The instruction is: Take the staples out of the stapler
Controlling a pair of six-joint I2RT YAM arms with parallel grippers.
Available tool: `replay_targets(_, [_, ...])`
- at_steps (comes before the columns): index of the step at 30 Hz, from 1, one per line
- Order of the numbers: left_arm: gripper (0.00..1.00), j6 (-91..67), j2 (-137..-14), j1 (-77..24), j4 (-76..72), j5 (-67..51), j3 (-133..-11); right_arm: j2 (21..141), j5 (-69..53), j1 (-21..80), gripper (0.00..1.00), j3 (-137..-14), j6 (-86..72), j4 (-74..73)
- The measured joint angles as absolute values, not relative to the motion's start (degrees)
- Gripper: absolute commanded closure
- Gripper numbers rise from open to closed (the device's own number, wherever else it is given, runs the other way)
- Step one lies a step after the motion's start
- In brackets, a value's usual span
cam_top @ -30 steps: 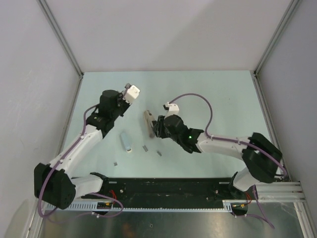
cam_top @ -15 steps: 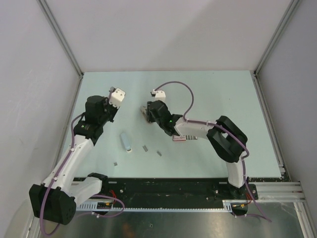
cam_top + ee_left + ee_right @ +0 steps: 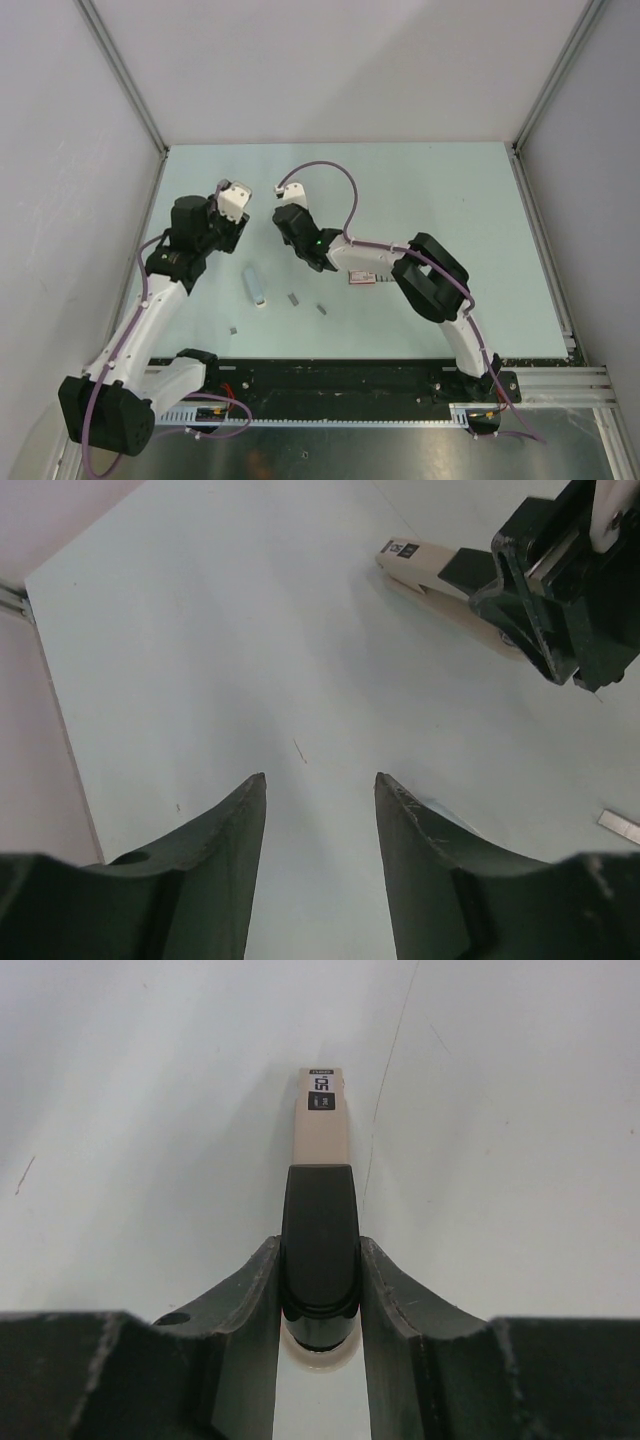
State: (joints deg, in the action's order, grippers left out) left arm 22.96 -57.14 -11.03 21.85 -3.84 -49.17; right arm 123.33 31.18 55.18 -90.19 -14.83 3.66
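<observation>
Hold stapler (image 3: 322,1130) steady, clamped between right gripper (image 3: 320,1250) fingers. Bring left gripper (image 3: 320,780), fingers apart and empty, in from nine o'clock. Avoid bumping loose staples (image 3: 293,297) at six o'clock.

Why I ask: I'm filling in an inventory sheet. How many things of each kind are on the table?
Staple strips: 3
Stapler: 1
Red-and-white box: 1
Pale blue bar: 1
Total: 6
</observation>
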Motion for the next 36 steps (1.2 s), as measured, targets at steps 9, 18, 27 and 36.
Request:
replay_targets(9, [0.45,22.26,-53.63,-10.31,25.58,-7.25,-49.19,122.15,27.75,55.18,0.15,-88.88,-18.79,-1.91])
replay_targets(18, [0.16,27.70,-45.54,-10.98,27.70,-21.56,-48.69,107.53,24.03,55.29,0.06,-79.88,-21.26,-4.12])
replay_targets(27, [0.07,41.74,-54.37,-25.67,32.88,-26.98,-48.01,89.14,24.64,55.00,0.01,-63.90,-24.38,-2.42])
replay_targets(36, [0.04,55.51,-67.13,-37.56,36.84,-19.84,-47.31,78.08,30.39,55.79,0.44,-41.39,-34.76,-2.66])
